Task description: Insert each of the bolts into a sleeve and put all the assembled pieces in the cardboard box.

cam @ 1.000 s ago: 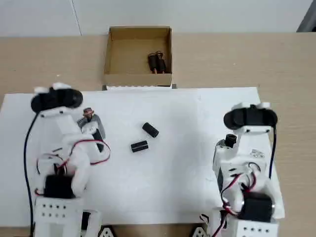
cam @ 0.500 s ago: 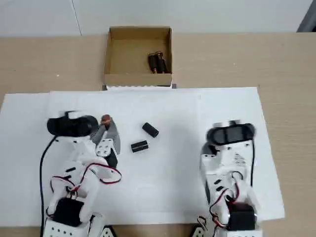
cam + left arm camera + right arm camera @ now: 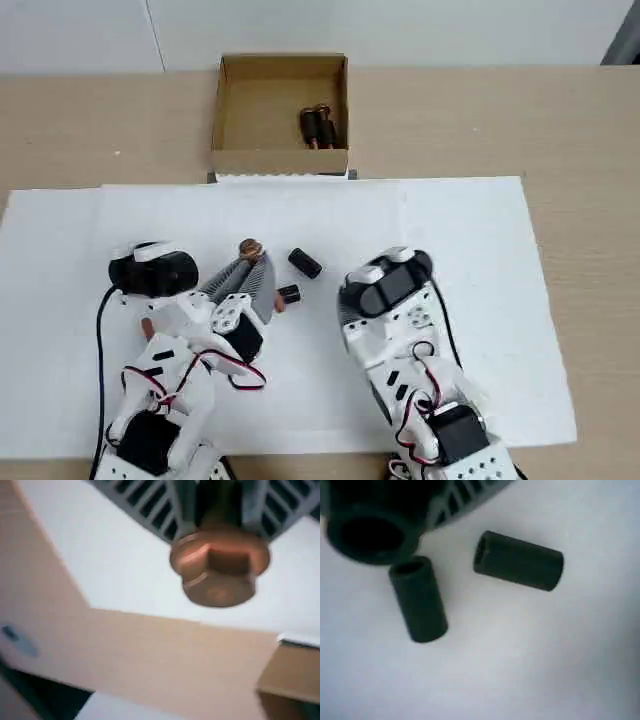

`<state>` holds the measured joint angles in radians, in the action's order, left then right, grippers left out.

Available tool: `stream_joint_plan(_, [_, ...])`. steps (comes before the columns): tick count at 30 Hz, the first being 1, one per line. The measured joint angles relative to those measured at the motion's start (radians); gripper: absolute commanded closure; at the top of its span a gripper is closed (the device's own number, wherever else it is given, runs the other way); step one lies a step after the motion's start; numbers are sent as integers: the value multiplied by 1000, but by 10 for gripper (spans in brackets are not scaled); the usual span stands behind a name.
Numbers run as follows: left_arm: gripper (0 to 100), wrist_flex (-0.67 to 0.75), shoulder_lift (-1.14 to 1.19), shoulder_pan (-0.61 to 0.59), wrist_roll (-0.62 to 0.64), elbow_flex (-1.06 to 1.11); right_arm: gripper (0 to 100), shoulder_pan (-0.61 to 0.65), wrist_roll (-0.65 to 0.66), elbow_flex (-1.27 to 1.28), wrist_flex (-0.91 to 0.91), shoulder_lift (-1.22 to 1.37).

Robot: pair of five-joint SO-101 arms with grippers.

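Lying near the left gripper's (image 3: 252, 268) bolt (image 3: 250, 247), two black sleeves (image 3: 305, 263) on paper (image 3: 450, 220).

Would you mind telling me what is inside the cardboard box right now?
Two sleeved bolts lie side by side near the right wall of the cardboard box. Its near wall hides a strip of floor behind it.

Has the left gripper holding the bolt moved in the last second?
Yes. The left gripper, shut on the bolt, swung across the paper toward the loose sleeves.
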<state>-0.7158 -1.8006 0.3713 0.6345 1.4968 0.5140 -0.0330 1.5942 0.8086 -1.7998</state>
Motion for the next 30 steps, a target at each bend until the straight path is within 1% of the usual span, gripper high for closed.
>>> stream_joint_plan(6, [994,92,0,43,9,0,995,100,0,0,0,-2])
stream_joint_plan(11, [994,103,0,89,9,5,995,169,0,0,0,-2])
stream_joint_plan(15, [994,103,0,112,9,5,995,212,37,11,0,-2])
stream_joint_plan(26, [994,103,0,109,9,28,995,224,84,12,0,-5])
stream_joint_plan(30, [994,149,0,78,9,64,995,224,87,9,0,-5])
